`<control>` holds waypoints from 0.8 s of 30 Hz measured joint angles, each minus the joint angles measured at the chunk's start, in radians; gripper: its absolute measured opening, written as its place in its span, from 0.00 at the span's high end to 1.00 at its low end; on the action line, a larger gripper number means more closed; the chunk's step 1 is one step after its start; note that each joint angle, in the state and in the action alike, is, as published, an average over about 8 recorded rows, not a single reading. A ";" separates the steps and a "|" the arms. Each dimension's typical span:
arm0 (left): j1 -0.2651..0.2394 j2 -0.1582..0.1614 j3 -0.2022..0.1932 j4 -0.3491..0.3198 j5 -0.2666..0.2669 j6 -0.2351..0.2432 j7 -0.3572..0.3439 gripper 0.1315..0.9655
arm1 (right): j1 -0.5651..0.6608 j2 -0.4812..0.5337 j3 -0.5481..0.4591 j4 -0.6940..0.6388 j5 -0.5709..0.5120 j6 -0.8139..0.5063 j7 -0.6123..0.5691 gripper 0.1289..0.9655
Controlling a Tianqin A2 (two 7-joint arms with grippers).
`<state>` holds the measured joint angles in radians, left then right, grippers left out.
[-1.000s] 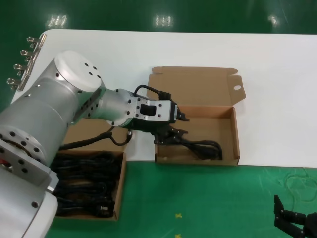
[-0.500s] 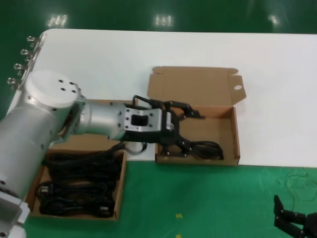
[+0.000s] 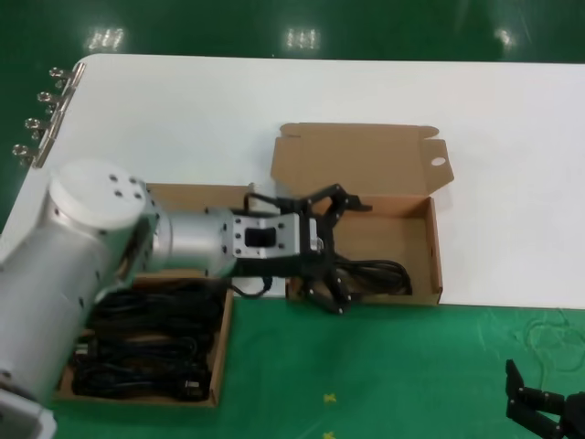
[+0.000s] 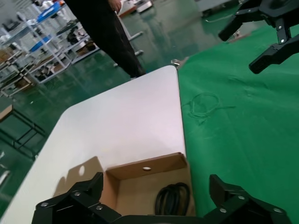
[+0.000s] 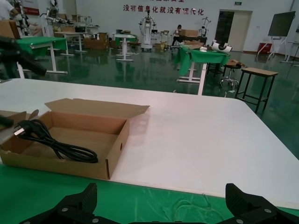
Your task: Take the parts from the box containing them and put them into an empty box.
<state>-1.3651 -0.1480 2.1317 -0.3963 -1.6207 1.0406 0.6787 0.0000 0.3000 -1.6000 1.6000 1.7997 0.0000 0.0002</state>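
Observation:
My left gripper hangs open over the near left end of the box with a round hole in its tab. One black cord lies along that box's front wall, free of the fingers. The left wrist view shows the open left gripper, the cord below it and the holed box wall. The plain box at the near left holds several bundled cords, partly hidden by my left arm. My right gripper sits open, parked at the near right.
The boxes straddle the edge between the white table and the green mat. The right wrist view shows the holed box with its cord, and the open right gripper over the mat. Metal clips line the far left edge.
The left gripper, shut on the cord inside the holed box a second ago, has opened and let it go. It then turned and drew back slightly toward the box's front left.

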 joint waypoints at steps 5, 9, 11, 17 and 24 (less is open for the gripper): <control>0.082 -0.009 -0.032 -0.072 -0.011 -0.062 -0.041 0.20 | 0.000 0.000 0.000 0.000 0.000 0.000 0.000 0.00; 0.155 -0.017 -0.060 -0.137 -0.020 -0.118 -0.078 0.14 | 0.000 0.000 0.000 0.000 0.000 0.000 0.000 0.00; 0.193 -0.021 -0.075 -0.170 -0.025 -0.147 -0.096 0.11 | 0.000 0.000 0.000 0.000 0.000 0.000 0.000 0.00; 0.307 -0.034 -0.120 -0.271 -0.040 -0.234 -0.153 0.03 | 0.000 0.000 0.000 0.000 0.000 0.000 0.000 0.00; 0.442 -0.049 -0.172 -0.389 -0.058 -0.336 -0.220 0.02 | 0.000 0.000 0.000 0.000 0.000 0.000 0.000 0.00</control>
<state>-0.9234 -0.1972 1.9599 -0.7851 -1.6786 0.7044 0.4591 0.0000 0.3000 -1.6000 1.6000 1.7998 0.0000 0.0002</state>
